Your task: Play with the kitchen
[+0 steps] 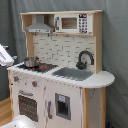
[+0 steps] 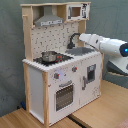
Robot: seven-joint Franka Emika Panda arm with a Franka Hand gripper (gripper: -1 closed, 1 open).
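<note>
In the second exterior view, the robot arm (image 2: 102,44) reaches in from the right edge over the sink (image 2: 80,51) of the toy kitchen (image 2: 45,85), filling the room beside the black tap (image 2: 73,39). At centre left a metal pot (image 2: 48,56) sits on the hob (image 2: 52,59). The hood (image 2: 48,20) and the microwave shelf (image 1: 75,23) cap the space above. The rounded tabletop end (image 1: 102,79), right of centre in the first exterior view, lies bare.

Both exterior views face the kitchen (image 1: 60,75) (image 2: 60,75) from opposite front corners.
</note>
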